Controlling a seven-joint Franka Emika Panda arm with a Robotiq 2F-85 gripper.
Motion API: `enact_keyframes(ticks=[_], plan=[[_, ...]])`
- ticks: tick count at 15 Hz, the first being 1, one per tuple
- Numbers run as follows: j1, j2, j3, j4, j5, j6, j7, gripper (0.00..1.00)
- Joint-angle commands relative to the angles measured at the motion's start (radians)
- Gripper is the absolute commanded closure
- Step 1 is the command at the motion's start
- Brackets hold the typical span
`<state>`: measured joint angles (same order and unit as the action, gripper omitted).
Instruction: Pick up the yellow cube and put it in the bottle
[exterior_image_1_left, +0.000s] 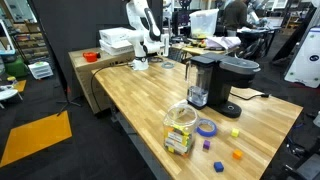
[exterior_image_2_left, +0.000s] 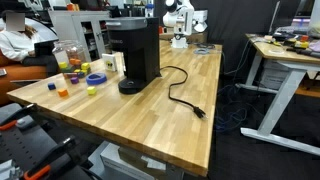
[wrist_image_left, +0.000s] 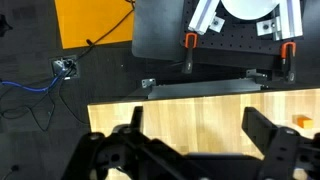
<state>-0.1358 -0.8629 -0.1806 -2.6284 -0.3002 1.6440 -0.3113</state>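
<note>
Wrist view: the gripper (wrist_image_left: 197, 138) is seen spread wide and empty. No step is judged done: in an exterior view the yellow cube (exterior_image_1_left: 235, 131) lies ungrasped near the bottle (exterior_image_1_left: 180, 130).

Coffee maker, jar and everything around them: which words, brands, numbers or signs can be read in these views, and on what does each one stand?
No text can be read in any view.
Black coffee maker: no brand or number is legible; it is too small.
Clear plastic jar: any label is too blurred to read.
White bins in the background: no marking is legible.
</note>
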Motion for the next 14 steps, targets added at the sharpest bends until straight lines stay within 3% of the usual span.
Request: enact_keyframes(ticks=[1,12,14], plan=[[0.018,-0.002,-0.013,0.002,-0.008,-0.005,0.011,0.00],[0.018,-0.002,-0.013,0.002,-0.008,-0.005,0.011,0.00],[0.051,0.019,0.004,0.016,0.031,-0.007,0.014,0.00]])
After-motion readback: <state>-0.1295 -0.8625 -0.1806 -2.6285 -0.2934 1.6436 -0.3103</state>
